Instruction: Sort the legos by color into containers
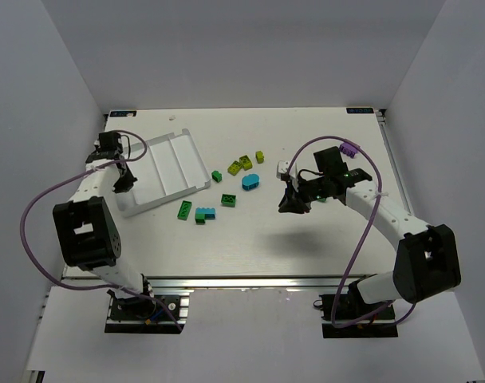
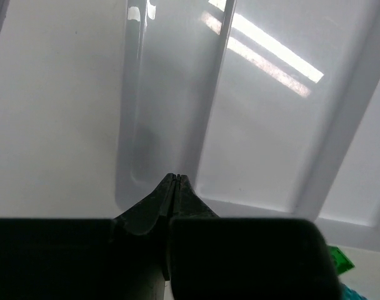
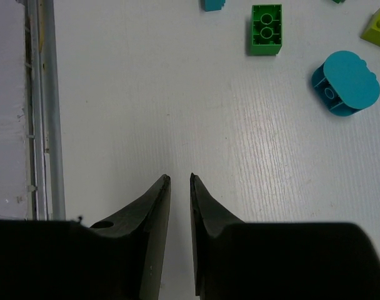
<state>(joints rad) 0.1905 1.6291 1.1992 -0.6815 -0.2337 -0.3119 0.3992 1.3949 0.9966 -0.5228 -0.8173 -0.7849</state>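
The left tool [image 2: 175, 177] is pressed shut, empty, over the white tray [image 2: 252, 125]; the right tool [image 3: 180, 178] is held slightly parted, empty, above the counter [image 3: 177, 94] near scattered legos [image 3: 266, 28].

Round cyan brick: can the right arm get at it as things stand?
Probably yes. The round cyan brick lies on the table ahead and to one side of the right gripper, whose jaws stand slightly apart and empty. Nothing lies between the two.

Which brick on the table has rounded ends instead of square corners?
The large cyan brick just near-side of the yellow-green bricks: its outline is oval; all others are rectangular.
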